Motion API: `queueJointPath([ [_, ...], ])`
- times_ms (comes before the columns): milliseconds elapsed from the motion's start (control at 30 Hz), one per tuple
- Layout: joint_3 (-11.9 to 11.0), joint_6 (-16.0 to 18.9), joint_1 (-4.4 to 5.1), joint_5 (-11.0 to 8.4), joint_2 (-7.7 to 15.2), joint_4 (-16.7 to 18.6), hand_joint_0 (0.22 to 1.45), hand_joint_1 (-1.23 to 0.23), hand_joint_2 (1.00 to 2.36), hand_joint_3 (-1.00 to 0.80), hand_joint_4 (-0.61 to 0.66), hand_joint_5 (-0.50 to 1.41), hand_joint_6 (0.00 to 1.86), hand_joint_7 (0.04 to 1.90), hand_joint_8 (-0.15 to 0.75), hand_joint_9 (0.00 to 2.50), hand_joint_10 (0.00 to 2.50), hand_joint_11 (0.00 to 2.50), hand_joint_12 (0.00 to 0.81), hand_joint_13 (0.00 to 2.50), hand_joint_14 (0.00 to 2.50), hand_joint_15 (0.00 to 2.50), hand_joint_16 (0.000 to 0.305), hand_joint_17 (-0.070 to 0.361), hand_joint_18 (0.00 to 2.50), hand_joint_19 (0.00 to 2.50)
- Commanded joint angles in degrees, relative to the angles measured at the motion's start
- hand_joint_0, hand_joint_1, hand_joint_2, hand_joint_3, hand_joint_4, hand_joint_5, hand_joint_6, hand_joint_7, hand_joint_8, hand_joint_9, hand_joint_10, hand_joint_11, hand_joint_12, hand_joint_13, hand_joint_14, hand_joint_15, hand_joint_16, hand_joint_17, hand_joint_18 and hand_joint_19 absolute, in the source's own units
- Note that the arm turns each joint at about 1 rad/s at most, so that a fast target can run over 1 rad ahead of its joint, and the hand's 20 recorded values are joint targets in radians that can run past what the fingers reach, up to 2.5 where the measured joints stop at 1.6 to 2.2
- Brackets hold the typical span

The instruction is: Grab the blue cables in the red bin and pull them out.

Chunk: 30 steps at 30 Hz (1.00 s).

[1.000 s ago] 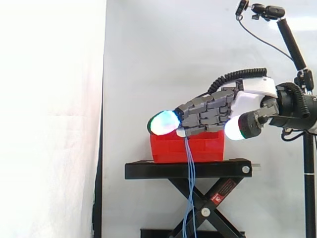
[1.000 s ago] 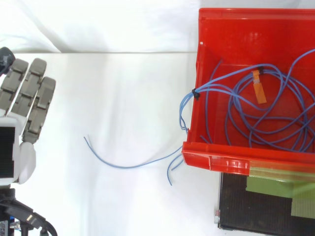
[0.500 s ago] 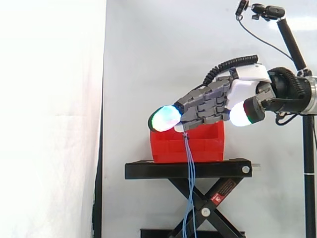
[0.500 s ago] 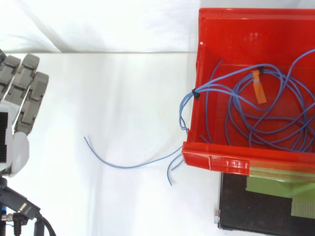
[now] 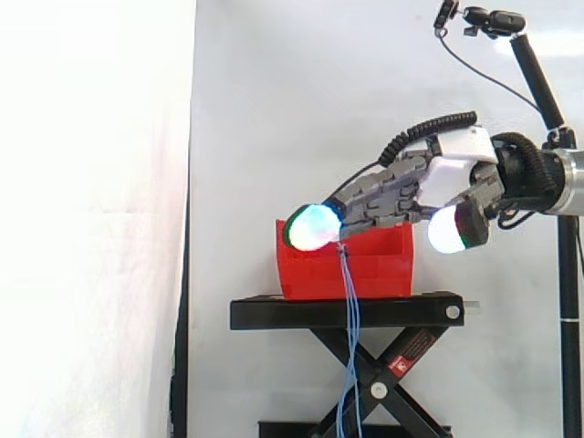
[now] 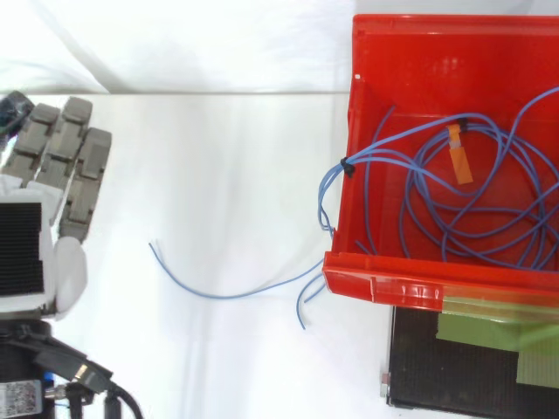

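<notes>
A coil of blue cables (image 6: 463, 196) lies in the red bin (image 6: 376, 275), tied with an orange tag. Some strands hang over the bin's left rim and trail onto the white surface (image 6: 218, 292). In the side view those strands (image 5: 349, 347) drop down past the black stand. My hand (image 5: 392, 192) hovers off to the side of the bin with its fingers straight and tilted downward, holding nothing. From above, the hand (image 6: 52, 209) sits at the far left, well away from the bin and cables.
The bin rests on a black scissor stand (image 5: 347, 312). A camera pole (image 5: 547, 100) rises at the right of the side view. A green-taped black plate (image 6: 476, 367) shows below the bin from above. White curtain lies behind.
The hand has risen and tipped its fingertips further down in the side view. From above it dipped back, then came forward and right again.
</notes>
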State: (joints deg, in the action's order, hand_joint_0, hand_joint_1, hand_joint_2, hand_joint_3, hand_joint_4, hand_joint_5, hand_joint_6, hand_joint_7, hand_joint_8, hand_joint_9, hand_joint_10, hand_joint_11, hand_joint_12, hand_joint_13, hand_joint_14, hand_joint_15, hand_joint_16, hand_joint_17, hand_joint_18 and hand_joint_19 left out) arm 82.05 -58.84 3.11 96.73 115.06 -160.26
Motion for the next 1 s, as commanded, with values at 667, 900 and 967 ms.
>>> queueJointPath([
  [667, -5.93, -1.76, -4.69, 8.12, 3.95, -2.96, 0.69, -0.84, 1.0, -1.0, 0.24, 0.41, 0.01, 0.33, 0.272, 0.21, 0.01, 0.24, 0.39, 0.08, 0.0, 0.08, 0.06, 0.135, 0.0, 0.24],
  [900, -8.13, -2.72, -5.48, 8.74, 3.95, -7.0, 0.69, -0.85, 1.0, -1.0, 0.24, 0.41, 0.01, 0.33, 0.274, 0.17, 0.01, 0.23, 0.39, 0.08, 0.0, 0.08, 0.06, 0.136, 0.01, 0.24],
  [967, -8.13, -3.51, -5.84, 9.0, 3.95, -7.35, 0.7, -0.85, 1.0, -1.0, 0.24, 0.41, 0.01, 0.33, 0.274, 0.17, 0.01, 0.24, 0.389, 0.08, 0.0, 0.08, 0.06, 0.135, 0.01, 0.25],
])
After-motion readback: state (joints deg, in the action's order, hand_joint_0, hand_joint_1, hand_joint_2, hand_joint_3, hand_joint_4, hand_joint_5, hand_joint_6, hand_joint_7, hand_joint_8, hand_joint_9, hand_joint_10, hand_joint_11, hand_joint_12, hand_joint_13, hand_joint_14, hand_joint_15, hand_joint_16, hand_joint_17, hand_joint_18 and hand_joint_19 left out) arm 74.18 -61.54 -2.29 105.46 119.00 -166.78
